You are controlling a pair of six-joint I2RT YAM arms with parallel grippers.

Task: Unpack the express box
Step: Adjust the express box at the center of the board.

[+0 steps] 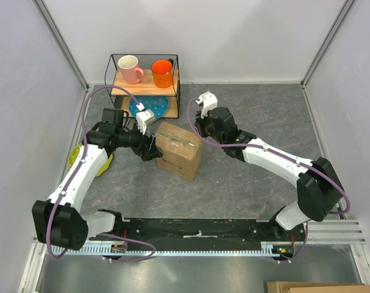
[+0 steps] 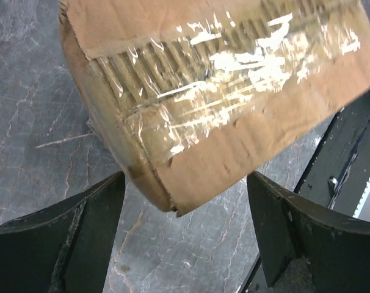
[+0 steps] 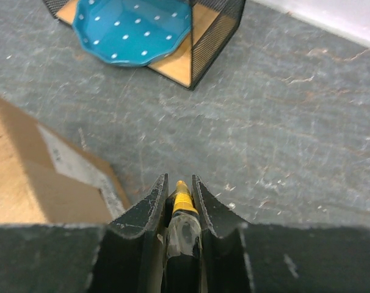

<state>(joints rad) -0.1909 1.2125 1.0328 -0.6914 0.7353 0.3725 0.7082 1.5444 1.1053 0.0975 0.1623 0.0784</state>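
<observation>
Plainly, the left tool (image 2: 185, 180) stands with its two black fingers (image 2: 81, 232) wide apart. Its wrist view shows a corner of the brown cardboard express box (image 2: 234, 91) just ahead of the gap, with strips of bench visible between each finger and the cardboard. That view alone shows wrinkled clear tape (image 2: 234, 61) over the box's seam and the ragged, worn edge at the corner. From above, the same tool (image 1: 151, 149) sits just beside the box's left side.

The right tool (image 3: 179, 183) is closed on a slim stick with a yellow ribbed tip (image 3: 182, 198) and a clear and black body. Only the right wrist view shows it; from above, the arm hides it. In that wrist view the box (image 3: 26, 177) lies to the left of the fingers, apart from them.

The overhead view places the box (image 1: 180, 149) near the middle of the grey marbled bench (image 1: 246, 183), between the two arms and turned at an angle to the bench edges, top flaps taped, with small dark print on its near face.

Behind it stands a black wire rack with wooden shelves (image 1: 176, 79). A teal dotted plate (image 1: 154, 107) lies on the lower shelf, seen also from the right wrist (image 3: 133, 27). A pink mug (image 1: 131, 68) and an orange mug (image 1: 163, 72) on the upper shelf show only from above. A yellow dish (image 1: 77, 155) peeks out from under the left arm.
</observation>
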